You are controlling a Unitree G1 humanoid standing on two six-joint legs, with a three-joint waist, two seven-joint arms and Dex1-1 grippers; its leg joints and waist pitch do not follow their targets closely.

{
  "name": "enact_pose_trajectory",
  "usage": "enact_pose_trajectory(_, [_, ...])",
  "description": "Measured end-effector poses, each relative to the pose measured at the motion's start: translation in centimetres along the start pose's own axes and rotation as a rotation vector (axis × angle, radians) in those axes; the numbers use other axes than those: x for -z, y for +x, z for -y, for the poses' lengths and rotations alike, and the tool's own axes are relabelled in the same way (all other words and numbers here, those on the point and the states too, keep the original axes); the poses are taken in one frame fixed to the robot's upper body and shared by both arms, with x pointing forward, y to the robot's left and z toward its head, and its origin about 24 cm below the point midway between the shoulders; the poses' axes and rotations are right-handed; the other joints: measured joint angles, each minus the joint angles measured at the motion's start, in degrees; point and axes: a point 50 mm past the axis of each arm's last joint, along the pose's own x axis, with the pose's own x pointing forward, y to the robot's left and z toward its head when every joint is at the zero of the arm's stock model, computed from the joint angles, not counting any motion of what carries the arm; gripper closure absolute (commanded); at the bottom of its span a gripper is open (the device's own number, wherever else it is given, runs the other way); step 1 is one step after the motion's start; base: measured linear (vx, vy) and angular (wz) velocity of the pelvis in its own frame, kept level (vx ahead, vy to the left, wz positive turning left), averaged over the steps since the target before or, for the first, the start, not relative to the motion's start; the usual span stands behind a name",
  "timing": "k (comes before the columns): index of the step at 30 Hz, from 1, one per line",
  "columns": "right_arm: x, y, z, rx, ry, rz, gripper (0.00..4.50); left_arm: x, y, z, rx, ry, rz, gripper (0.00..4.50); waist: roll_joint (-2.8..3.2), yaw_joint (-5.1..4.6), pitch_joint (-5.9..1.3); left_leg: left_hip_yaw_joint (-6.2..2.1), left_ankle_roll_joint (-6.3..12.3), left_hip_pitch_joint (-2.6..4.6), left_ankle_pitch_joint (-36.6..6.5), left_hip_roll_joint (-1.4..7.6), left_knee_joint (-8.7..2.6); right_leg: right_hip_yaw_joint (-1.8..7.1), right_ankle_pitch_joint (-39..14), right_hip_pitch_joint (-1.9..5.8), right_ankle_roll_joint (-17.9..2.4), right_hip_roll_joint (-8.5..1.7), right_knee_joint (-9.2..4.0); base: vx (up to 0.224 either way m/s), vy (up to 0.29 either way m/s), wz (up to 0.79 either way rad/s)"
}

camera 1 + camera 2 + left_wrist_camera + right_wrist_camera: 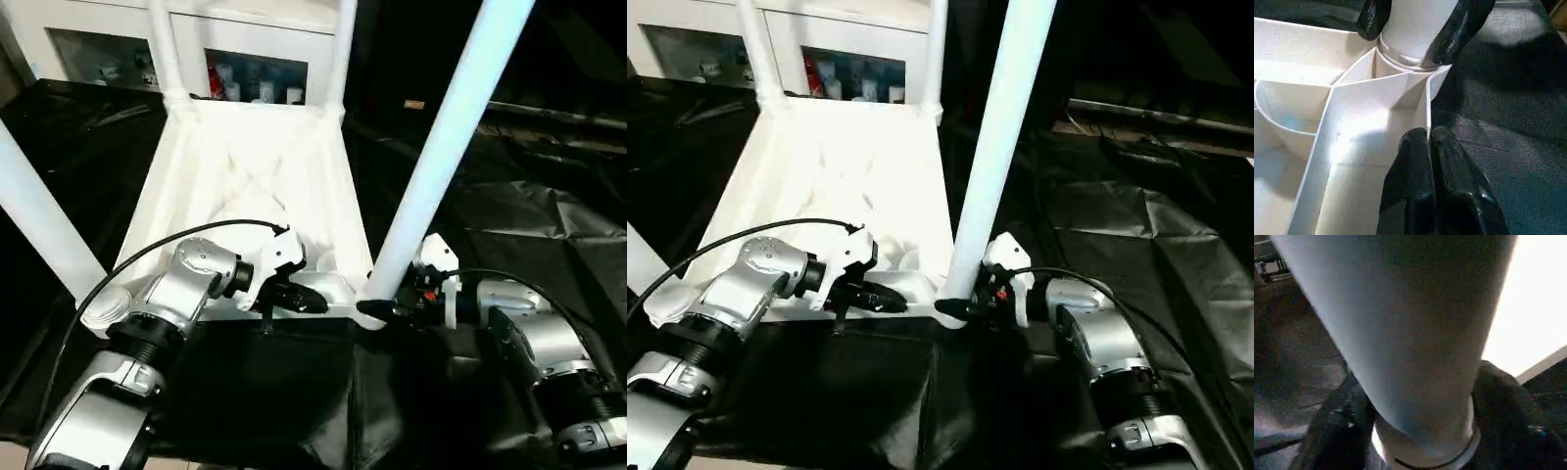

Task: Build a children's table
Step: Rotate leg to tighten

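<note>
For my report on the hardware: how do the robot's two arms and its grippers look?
Both forearms, left and right, are silver metal cylinders with black ribbed joints. A white housing sits behind each gripper, and a thin black cable arcs over each wrist. The fingers are glossy black and rounded.

A crinkled black sheet [549,220] covers the work surface. Beyond the sheet's far edge stands a white cabinet [245,39] with glass-fronted compartments, small bottles [250,83] lined up inside. Right of the cabinet the room lies dark
</note>
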Motion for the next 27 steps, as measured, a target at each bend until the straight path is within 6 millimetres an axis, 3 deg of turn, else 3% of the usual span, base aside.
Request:
enact_pose_trajectory(9, [0.5, 0.4, -0.2, 0.057, 0.042, 0.038, 2.13, 0.0, 0.4, -0.2, -0.05, 0.002, 0.006, 4.5, 0.0, 0.12, -0.01, -0.02, -0.06, 0.05, 0.0, 0.0, 0.22, 0.02, 0.0, 0.09, -0.1, -0.02, 0.12, 0.0, 0.0, 0.0])
enact_pose_trajectory(19, [0.7, 3.6, 0.9, 0.668, 0.205, 0.183, 2.48, -1.0, 4.5, -1.3, -0.341, -0.041, 0.023, 4.5, -0.1, -1.43, -0.42, -0.18, -0.32, 0.21, -0.1, -0.05, 0.33, 0.06, 0.0, 0.42, 0.2, -0.01, -0.09, 0.0, 0.0, 0.0])
enact_pose_trajectory(24, [0.3, 4.4, 1.4, 0.802, 0.222, 0.189, 2.49, -1.6, 5.7, -1.2, -0.386, -0.026, 0.02, 4.5, 0.27, -1.82, -0.49, -0.26, -0.32, 0.15, -0.1, -0.07, 0.26, 0.0, 0.0, 0.4, 0.2, 0.02, -0.63, 0.0, 0.0, 0.0])
enact_pose_trajectory(27, [0.2, 4.4, 1.4, 0.798, 0.213, 0.195, 1.82, -1.7, 5.5, -1.2, -0.383, -0.014, 0.019, 4.5, 0.32, -1.94, -0.46, -0.24, -0.32, 0.15, -0.1, -0.08, 0.27, 0.03, 0.1, 0.37, 0.2, 0.02, -0.64, 0.0, 0.0, 0.0])
